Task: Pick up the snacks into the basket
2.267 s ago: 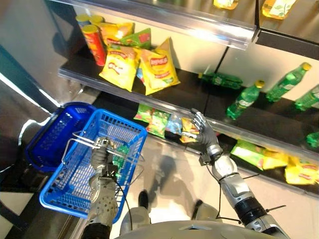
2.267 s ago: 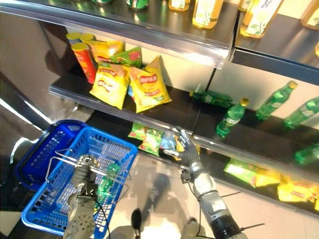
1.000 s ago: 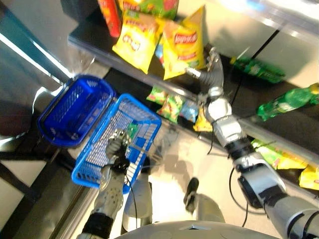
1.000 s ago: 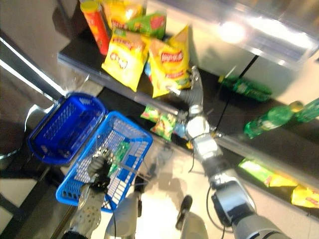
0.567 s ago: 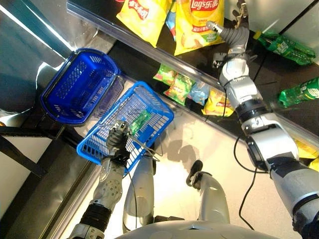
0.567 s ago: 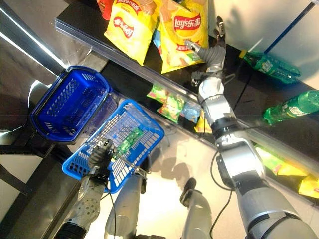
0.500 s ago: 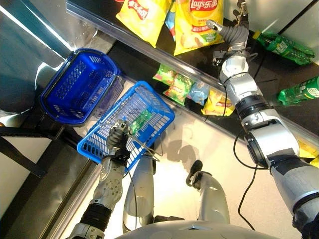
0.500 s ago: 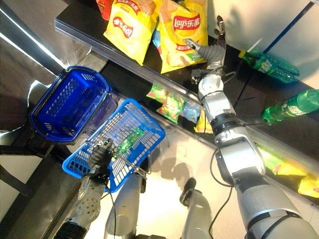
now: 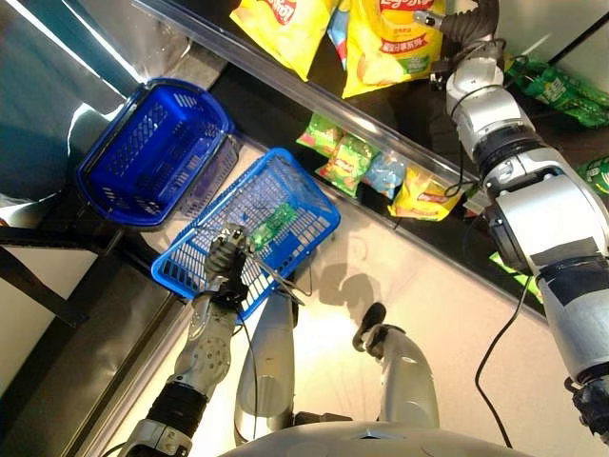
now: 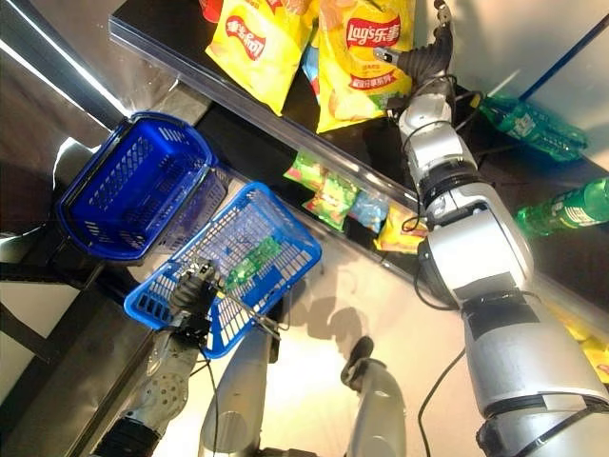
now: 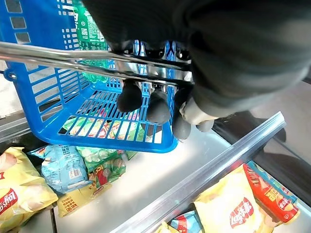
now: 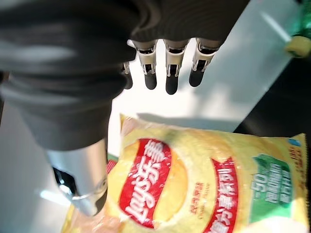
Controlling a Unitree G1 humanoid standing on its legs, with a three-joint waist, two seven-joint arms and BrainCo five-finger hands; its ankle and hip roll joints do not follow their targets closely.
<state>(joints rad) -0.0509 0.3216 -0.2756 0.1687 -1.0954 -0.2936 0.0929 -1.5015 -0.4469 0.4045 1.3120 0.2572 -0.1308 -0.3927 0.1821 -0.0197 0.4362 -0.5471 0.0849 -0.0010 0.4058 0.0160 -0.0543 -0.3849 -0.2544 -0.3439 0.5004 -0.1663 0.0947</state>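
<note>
The dark shelf [image 10: 238,109] with its clear front lip runs across above the floor, and the right arm crosses over that lip to reach the bags. A second blue basket [image 9: 152,152] lies on the floor beyond the left hand's fingers, touching the carried one. The blue basket [image 9: 252,228] hangs from its wire handle [image 11: 73,60], around which the left hand [image 9: 226,257] has its fingers [image 11: 130,97] curled tight; a green bottle [image 9: 273,225] lies inside it, just past the fingertips. On the shelf a yellow chip bag [image 10: 366,57] leans beside another yellow bag [image 10: 255,43]. The right hand [image 10: 419,59] hovers at the near bag's edge, fingers [image 12: 167,68] straight and spread, thumb [image 10: 388,55] pointing at the bag; it seems just short of touching, though the angle is poor. Small snack packets [image 9: 350,162] lie on the lower shelf, well below the right fingers.

Against half a second ago, the right hand sits higher beside the chip bag, while the whole view has shifted, so the camera moved too; the left hand keeps its grip on the handle
</note>
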